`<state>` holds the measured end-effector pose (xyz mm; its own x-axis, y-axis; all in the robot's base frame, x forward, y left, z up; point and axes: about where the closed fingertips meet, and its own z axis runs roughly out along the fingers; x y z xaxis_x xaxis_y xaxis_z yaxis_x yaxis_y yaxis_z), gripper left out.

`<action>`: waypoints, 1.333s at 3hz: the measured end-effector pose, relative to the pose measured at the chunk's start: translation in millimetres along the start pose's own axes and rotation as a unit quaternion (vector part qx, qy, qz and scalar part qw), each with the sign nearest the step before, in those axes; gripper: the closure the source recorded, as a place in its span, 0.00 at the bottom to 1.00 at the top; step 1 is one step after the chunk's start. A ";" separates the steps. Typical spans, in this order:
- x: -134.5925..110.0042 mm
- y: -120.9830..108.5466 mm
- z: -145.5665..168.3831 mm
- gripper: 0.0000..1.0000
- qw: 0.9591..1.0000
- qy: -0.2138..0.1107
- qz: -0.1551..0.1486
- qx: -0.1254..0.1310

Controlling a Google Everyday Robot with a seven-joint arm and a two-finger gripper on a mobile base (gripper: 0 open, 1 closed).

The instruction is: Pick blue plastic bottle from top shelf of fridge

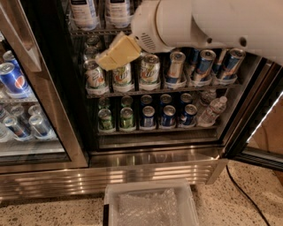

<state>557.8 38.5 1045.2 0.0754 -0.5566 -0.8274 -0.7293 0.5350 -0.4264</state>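
Gripper [118, 52] hovering just below top shelf [88, 32], before cans [149, 68]; open or closed, cannot tell. Blue plastic bottle [117, 10] standing on top shelf. Risk: gripper clipping shelf edge going up, toppling bottle.

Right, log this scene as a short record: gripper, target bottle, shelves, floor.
gripper: in front of the upper can rack's left side, just below the top shelf
blue plastic bottle: upright on top shelf, lower part in view, untouched
cans: two racks below
bin: white, on floor before the fridge
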 end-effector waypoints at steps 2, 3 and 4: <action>-36.8 3.7 0.5 0.00 0.995 -0.060 0.028 0.077; -47.5 -1.0 -1.7 0.00 0.991 -0.080 0.046 0.093; -48.2 -0.4 -1.7 0.00 0.991 -0.081 0.046 0.092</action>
<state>553.3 64.0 1085.9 0.1331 -0.3996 -0.9070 -0.6024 0.6941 -0.3942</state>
